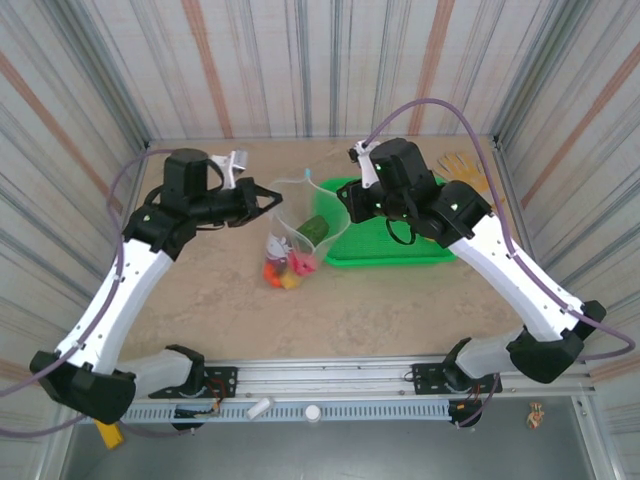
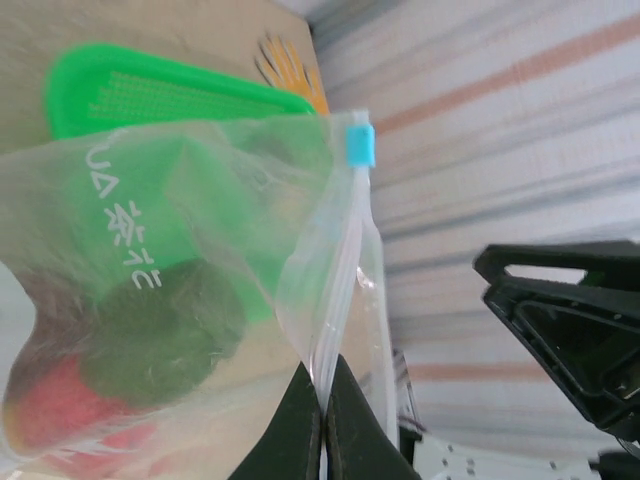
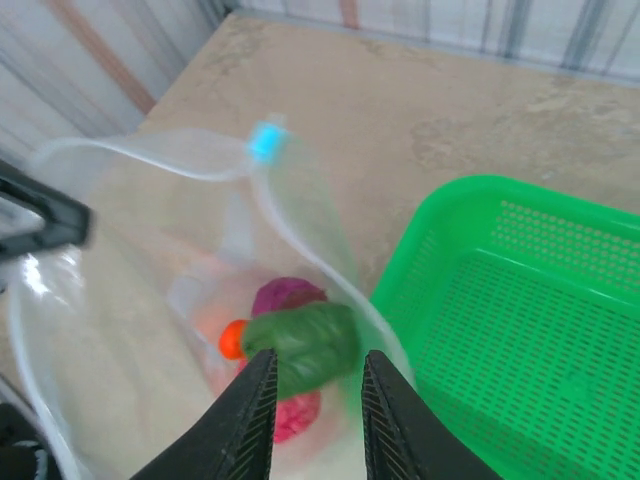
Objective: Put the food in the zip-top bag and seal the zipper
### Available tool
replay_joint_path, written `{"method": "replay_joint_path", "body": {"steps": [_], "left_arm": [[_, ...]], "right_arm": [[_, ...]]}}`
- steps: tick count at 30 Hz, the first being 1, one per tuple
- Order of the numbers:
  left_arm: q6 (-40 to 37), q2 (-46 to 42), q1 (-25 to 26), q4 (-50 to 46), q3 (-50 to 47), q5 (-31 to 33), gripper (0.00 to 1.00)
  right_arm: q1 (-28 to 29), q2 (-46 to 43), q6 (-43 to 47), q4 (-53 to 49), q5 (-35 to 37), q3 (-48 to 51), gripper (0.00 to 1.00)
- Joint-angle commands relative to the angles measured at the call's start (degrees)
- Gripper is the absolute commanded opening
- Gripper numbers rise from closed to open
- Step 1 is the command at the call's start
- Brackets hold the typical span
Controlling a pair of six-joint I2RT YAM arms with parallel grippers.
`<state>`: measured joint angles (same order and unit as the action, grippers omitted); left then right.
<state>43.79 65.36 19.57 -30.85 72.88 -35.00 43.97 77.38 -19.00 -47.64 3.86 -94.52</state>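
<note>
**A:** Start near the arm bases. What lies there?

**B:** Bare counter (image 1: pixel 380 310). Then comes the bottom of the zip-top bag (image 2: pixel 150 250), resting on it with a heap of food (image 1: pixel 283 270) inside: red, orange, yellow and magenta.

**A:** And the end effectors?

**B:** The left end effector (image 2: pixel 322 420) has its fingers pressed together on the zipper (image 2: pixel 340 270). It pinches the pale strip and holds that side of the mouth up. The right end effector (image 3: pixel 315 400) has its fingers part-way apart, pointing down at the mouth.

**A:** What does the next move turn on?

**B:** The dark green piece (image 3: pixel 300 350). It lies inside the bag, below and clear of the right fingertips, with its long axis running the same way as the gap from one finger to the other. It looks soft and blurred, as if it were behind the plastic. The fingers do not pinch it; it lies loose in the bag. The right arm is plainly the nearer one.

**A:** How does the bag look?

**B:** Clear, floppy and gaping. The zipper is unsealed, and its light-blue end piece (image 2: pixel 360 145) is at the far end of the strip.

**A:** Beyond that?

**B:** The green mesh basket (image 3: pixel 420 235) stands just beside the mouth. A yellow-tan glove (image 1: pixel 465 165) lies near the far wall.
</note>
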Motion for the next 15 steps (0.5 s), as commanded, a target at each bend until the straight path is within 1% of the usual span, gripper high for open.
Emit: {"method": "replay_joint_path", "body": {"steps": [1, 3, 6, 8, 10, 11, 13, 15], "left_arm": [[7.2, -5.8, -7.0, 6.7, -4.8, -2.0, 0.00], [8.8, -6.0, -10.2, 6.7, -6.1, -4.3, 0.00], [9.6, -4.5, -10.7, 6.5, -7.3, -7.2, 0.00], [11.3, -3.4, -10.7, 8.3, -8.9, -10.0, 0.00], [11.7, -2.8, -10.7, 9.0, -9.4, -11.4, 0.00], [11.6, -2.8, -10.6, 9.0, -9.3, -11.5, 0.00], [10.6, -2.9, -10.1, 8.9, -8.8, -11.5, 0.00], [9.3, -2.6, -9.3, 7.9, -7.7, -11.3, 0.00]], "right_arm": [[-2.8, -2.6, -0.9, -1.5, 2.4, 3.2, 0.30], [-5.0, -3.8, -1.5, -1.5, 2.6, 5.2, 0.32], [-9.0, -4.8, -2.2, -2.2, 3.3, 8.0, 0.38], [-11.3, -4.8, -2.4, -2.6, 5.3, 10.2, 0.49], [-13.6, -4.7, -2.9, -2.6, 6.7, 12.6, 0.61], [-14.7, -4.5, -3.3, -2.3, 7.0, 13.8, 0.65], [-17.3, -3.6, -4.1, -1.9, 8.1, 16.1, 0.69], [-19.9, -2.4, -4.6, -1.0, 7.7, 18.1, 0.69]]}}
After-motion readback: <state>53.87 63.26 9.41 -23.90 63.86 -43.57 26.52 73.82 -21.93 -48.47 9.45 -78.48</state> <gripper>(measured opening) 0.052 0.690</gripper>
